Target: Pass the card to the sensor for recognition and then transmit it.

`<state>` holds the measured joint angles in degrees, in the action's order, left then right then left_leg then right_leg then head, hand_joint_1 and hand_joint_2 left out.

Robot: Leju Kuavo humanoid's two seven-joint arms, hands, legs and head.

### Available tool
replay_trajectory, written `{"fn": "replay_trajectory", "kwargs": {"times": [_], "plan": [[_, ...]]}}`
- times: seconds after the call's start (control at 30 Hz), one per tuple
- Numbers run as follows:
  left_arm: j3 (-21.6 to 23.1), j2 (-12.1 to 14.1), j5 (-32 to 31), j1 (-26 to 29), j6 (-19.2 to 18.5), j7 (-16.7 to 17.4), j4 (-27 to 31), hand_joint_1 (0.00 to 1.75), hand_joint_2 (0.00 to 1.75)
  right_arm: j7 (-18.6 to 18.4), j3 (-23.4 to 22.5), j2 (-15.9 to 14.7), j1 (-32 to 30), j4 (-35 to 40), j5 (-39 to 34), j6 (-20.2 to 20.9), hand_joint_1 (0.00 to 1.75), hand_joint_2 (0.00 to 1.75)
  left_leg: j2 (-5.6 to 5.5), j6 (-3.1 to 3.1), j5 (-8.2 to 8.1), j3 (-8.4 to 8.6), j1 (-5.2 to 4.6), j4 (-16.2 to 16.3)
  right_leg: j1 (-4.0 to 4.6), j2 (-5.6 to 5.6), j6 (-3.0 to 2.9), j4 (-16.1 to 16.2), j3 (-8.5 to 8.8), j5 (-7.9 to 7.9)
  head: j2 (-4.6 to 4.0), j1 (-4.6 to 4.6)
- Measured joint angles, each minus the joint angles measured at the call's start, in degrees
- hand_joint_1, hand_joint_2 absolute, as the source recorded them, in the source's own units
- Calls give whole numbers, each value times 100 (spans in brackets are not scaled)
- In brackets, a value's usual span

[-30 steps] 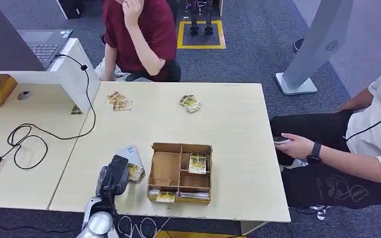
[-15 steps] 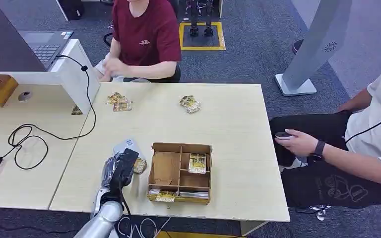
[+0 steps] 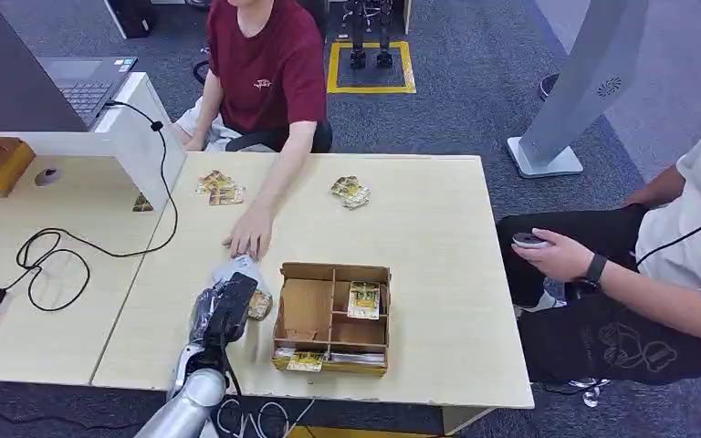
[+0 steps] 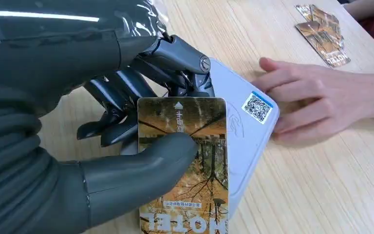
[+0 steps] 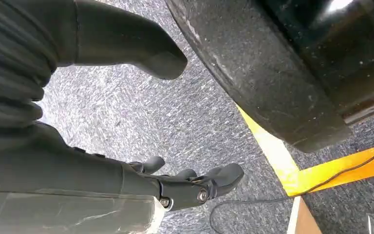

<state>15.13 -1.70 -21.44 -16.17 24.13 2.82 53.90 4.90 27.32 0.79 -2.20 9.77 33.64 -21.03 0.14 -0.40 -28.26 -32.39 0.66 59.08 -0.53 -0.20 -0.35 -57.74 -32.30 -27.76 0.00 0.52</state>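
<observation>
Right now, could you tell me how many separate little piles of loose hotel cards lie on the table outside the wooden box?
2: one pile of orange hotel cards near the far left edge, another pile near the far middle.

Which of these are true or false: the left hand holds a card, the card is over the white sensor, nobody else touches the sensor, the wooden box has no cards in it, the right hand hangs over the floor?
1. The left hand holds a card. True: the thumb presses it against the fingers.
2. The card is over the white sensor. True.
3. Nobody else touches the sensor. False: a person's hand rests against its far edge.
4. The wooden box has no cards in it. False: cards lie in two of its compartments.
5. The right hand hangs over the floor. True: grey carpet lies beneath it, and it holds nothing.
</observation>
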Motion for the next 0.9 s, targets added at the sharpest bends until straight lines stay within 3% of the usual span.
{"fn": "replay_trajectory", "kwargs": {"times": [0.13,0.17,0.27,0.4,0.7,0.9], "plan": [[92,4,33,11,-214,24,125,175,175,9,7,0,-3,0,-9,-2,0,175,0,0,0,-1,0,0,0,-1,0,0,1,0,0,-2],[107,37,490,134,-544,-88,427,175,175,46,37,-11,-30,-2,-15,-22,0,175,1,0,0,-1,0,0,0,0,0,0,0,0,0,0],[107,116,669,272,-658,-210,647,175,175,63,44,-44,-84,-2,-31,-42,0,175,0,0,0,-3,0,0,0,0,1,0,-3,-1,0,0],[107,186,769,422,-680,-404,918,175,175,133,48,-72,-105,-9,-35,-44,0,175,2,0,0,-11,0,0,0,1,1,0,-13,-1,0,-2],[107,256,815,519,-677,-433,1165,175,175,138,90,-87,-107,-9,-37,-46,0,175,2,0,0,-17,0,0,0,2,1,0,-18,-1,0,-2],[107,400,1008,581,-474,-1002,1887,175,175,208,98,-90,-108,-18,-98,-57,0,175,1,0,0,-23,1,1,0,2,1,0,-26,-1,0,0]]}}
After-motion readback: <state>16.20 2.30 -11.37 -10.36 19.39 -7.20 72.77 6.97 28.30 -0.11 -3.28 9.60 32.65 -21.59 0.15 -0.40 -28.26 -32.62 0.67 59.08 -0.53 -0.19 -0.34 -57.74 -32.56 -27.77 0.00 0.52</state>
